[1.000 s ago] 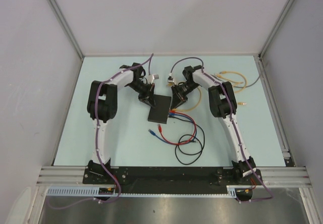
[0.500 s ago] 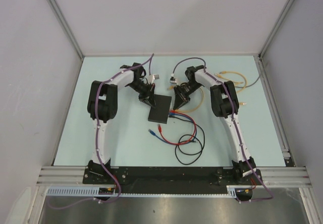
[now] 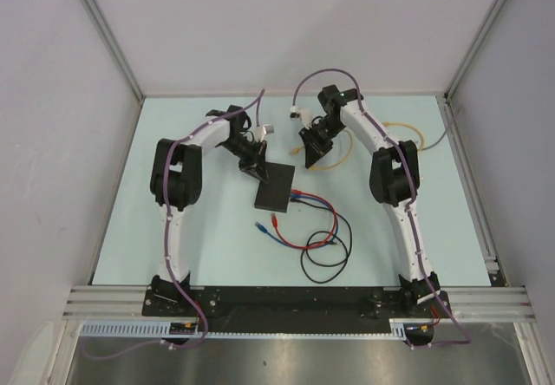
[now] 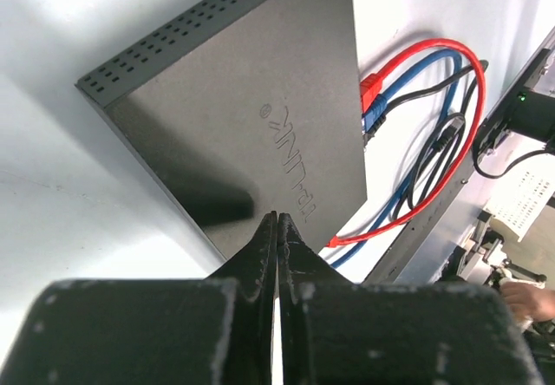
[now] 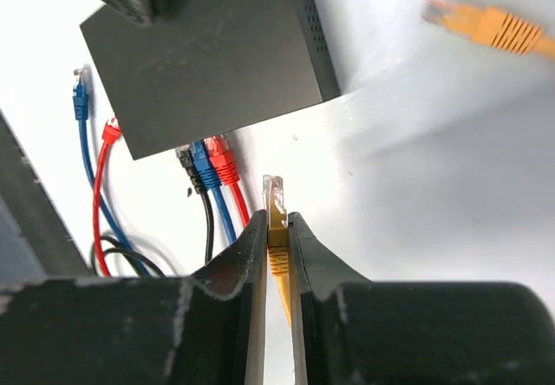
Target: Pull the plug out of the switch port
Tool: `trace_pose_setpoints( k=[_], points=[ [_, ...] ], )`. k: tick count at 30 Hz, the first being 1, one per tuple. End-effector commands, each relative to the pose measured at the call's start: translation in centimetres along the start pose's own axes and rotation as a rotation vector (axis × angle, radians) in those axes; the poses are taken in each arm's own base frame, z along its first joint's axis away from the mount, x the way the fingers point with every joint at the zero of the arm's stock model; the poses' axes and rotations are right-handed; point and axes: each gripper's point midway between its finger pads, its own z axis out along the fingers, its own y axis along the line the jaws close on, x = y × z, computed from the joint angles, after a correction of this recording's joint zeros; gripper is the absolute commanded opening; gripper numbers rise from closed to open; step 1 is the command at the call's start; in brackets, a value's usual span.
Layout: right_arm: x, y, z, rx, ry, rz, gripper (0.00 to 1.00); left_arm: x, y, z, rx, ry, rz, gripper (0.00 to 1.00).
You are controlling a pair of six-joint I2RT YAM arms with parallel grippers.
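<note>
The switch (image 3: pixel 275 187) is a flat matte-black box lying mid-table. Red (image 5: pixel 221 158), blue (image 5: pixel 205 166) and black (image 5: pixel 187 172) plugs sit in its port edge. My right gripper (image 5: pixel 276 220) is shut on a yellow plug (image 5: pixel 275 203), which is out of the switch and hangs a short way off beside the red plug. From above, the right gripper (image 3: pixel 308 161) is behind and right of the switch. My left gripper (image 4: pixel 277 216) is shut with nothing in it, its tips down at the top face of the switch (image 4: pixel 243 99) near its far left corner (image 3: pixel 257 171).
The red, blue and black cables loop toward the near side (image 3: pixel 325 242), with loose blue (image 5: pixel 80 99) and red (image 5: pixel 111 129) ends left of them. Another yellow connector (image 5: pixel 486 22) lies loose, and yellow cable coils (image 3: pixel 403 138) lie at the back right.
My right gripper has drawn back and away from the switch's port edge with the yellow plug between its fingers. The left gripper and the switch have stayed put.
</note>
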Motion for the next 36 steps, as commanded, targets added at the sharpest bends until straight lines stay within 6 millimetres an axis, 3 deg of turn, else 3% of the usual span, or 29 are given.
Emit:
trace_pose_setpoints(
  k=[1,6,11,15,21,25,26,27,30,36],
  points=[
    [-3.0,1.0,-6.8,0.198,-0.054,-0.144,0.0,-2.3,-1.9,-0.8,0.041,-0.058,0.05,0.0],
    [-2.6,-1.4,-12.3,0.342,-0.098,-0.103,0.0,-4.1,-2.5,-1.2,0.057,-0.095,0.073,0.0],
    [-1.5,-3.6,-17.2,0.461,-0.152,-0.056,0.0,-4.8,-2.6,-0.9,0.071,-0.098,0.074,0.0],
    [0.3,-7.1,-20.3,0.53,-0.186,0.025,0.0,-4.8,-2.1,-0.8,0.057,-0.089,0.086,0.0],
    [5.1,-11.4,-19.7,0.563,-0.117,0.188,0.0,-4.5,-2.0,-1.2,0.058,-0.091,0.078,0.0],
    [6.0,-12.0,-19.7,0.56,-0.11,0.225,0.02,-4.4,-2.1,-1.2,0.063,-0.1,0.075,0.0],
    [5.7,-11.8,-19.7,0.555,-0.116,0.219,0.1,-4.4,-2.2,-1.3,0.06,-0.102,0.077,0.0],
    [5.5,-11.6,-19.7,0.553,-0.122,0.224,0.36,-4.5,-2.2,-1.4,0.056,-0.105,0.081,0.02],
    [4.0,-10.8,-19.5,0.556,-0.144,0.197,0.6,-4.6,-2.1,-1.7,0.031,-0.111,0.096,0.08],
    [-0.1,-6.5,-17.6,0.473,-0.193,0.097,0.71,-4.8,-2.3,-3.6,-0.022,-0.133,0.132,0.35]
  ],
)
